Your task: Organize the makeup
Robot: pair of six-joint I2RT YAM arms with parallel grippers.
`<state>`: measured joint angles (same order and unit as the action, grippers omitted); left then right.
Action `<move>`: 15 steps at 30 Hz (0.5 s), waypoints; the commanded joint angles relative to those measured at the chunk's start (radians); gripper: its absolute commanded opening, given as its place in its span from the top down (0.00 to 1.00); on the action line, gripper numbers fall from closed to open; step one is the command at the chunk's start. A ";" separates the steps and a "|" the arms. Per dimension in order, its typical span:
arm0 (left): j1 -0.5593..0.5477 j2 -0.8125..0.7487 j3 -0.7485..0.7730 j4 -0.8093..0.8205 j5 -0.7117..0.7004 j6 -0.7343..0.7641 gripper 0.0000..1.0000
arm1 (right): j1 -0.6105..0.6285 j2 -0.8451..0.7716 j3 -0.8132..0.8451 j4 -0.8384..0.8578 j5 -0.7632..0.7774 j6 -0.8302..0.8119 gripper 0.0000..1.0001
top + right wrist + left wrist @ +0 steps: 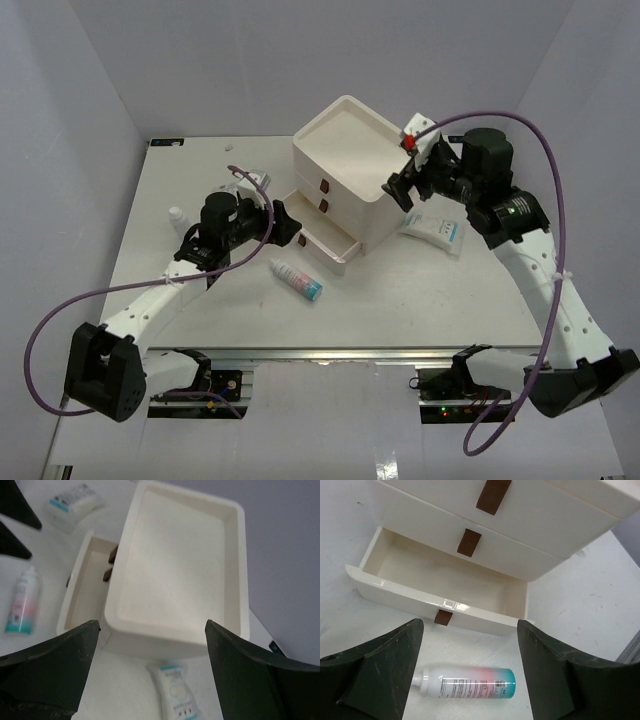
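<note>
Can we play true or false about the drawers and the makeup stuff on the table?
1. The bottom drawer is pulled open. True.
2. The white tube with the teal end lies inside that drawer. False: it lies on the table, in front of the drawer.
3. The left tool and the right tool are both open and hold nothing. True.
4. The tray on top of the drawer box is full of makeup. False: nothing lies in it.
5. A sachet lies on the table beside the box. True.
</note>
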<state>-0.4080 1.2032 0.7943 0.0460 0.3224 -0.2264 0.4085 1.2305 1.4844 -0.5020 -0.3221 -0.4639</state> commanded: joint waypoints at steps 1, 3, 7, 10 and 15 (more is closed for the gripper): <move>0.008 -0.181 -0.047 -0.084 -0.045 -0.031 0.09 | -0.051 -0.188 -0.231 -0.046 -0.129 -0.223 0.09; 0.009 -0.248 -0.067 -0.142 -0.055 -0.036 0.09 | -0.057 -0.264 -0.347 -0.123 -0.237 -0.372 0.09; 0.009 -0.369 -0.095 -0.210 -0.133 -0.069 0.09 | -0.057 -0.282 -0.446 -0.287 -0.420 -0.545 0.08; 0.010 -0.447 -0.109 -0.233 -0.194 -0.085 0.10 | -0.038 -0.209 -0.449 -0.309 -0.478 -0.517 0.04; 0.009 -0.542 -0.113 -0.277 -0.236 -0.067 0.11 | 0.155 -0.079 -0.428 -0.215 -0.326 -0.399 0.03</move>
<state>-0.4019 0.7379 0.6922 -0.1649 0.1611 -0.2942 0.4023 1.0794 1.0321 -0.7764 -0.7008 -0.9130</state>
